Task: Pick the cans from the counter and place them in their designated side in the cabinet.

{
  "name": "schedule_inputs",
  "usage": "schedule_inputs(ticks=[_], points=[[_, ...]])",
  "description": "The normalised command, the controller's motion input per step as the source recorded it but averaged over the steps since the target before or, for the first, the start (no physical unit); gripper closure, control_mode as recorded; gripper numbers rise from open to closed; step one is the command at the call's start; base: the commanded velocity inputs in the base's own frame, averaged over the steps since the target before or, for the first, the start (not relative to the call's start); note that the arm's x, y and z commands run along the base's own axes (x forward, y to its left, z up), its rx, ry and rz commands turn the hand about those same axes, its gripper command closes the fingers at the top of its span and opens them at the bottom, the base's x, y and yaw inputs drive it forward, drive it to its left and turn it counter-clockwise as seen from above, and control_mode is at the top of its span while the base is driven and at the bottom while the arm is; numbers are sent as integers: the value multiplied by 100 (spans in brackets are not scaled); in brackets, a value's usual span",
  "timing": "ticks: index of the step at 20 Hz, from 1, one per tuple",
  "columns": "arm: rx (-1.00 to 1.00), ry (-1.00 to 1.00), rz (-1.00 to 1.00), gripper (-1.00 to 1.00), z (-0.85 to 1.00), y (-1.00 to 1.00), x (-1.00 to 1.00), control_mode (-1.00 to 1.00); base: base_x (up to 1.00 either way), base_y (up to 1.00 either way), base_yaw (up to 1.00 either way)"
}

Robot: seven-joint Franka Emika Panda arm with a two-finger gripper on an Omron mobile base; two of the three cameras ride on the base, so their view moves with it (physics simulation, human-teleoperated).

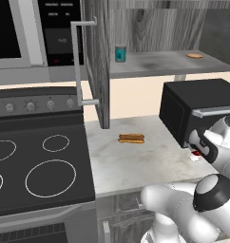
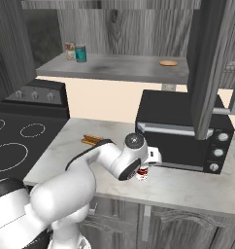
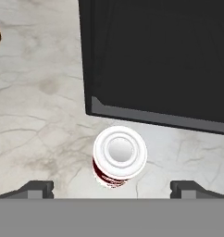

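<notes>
Red can with white band and silver top [image 3: 119, 157]: upright on the light marbled desk [image 3: 40, 115], just before the black boxy oven [image 3: 160, 55], directly under the hand [image 3: 112, 190] | hand: fingers spread wide either side, holding nothing | teal can [image 1: 120, 53]: on grey cabinet shelf [image 1: 159, 62] | hidden: red can mostly behind arm in base views.

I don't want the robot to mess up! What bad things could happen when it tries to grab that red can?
1. The red can stands very close to the black oven, so one finger of the open gripper might bump the oven's front on the way down.
2. The can looks small between widely spread fingers; a slightly off-center squeeze could tip it or push it along the counter.
</notes>
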Motion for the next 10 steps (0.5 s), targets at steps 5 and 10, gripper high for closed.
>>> schedule_inputs(ticks=[5,10], points=[[0,0,0,-100,-7,-4,12,-100,0,0,0],[0,0,0,-100,-8,-4,10,-100,0,0,0]])
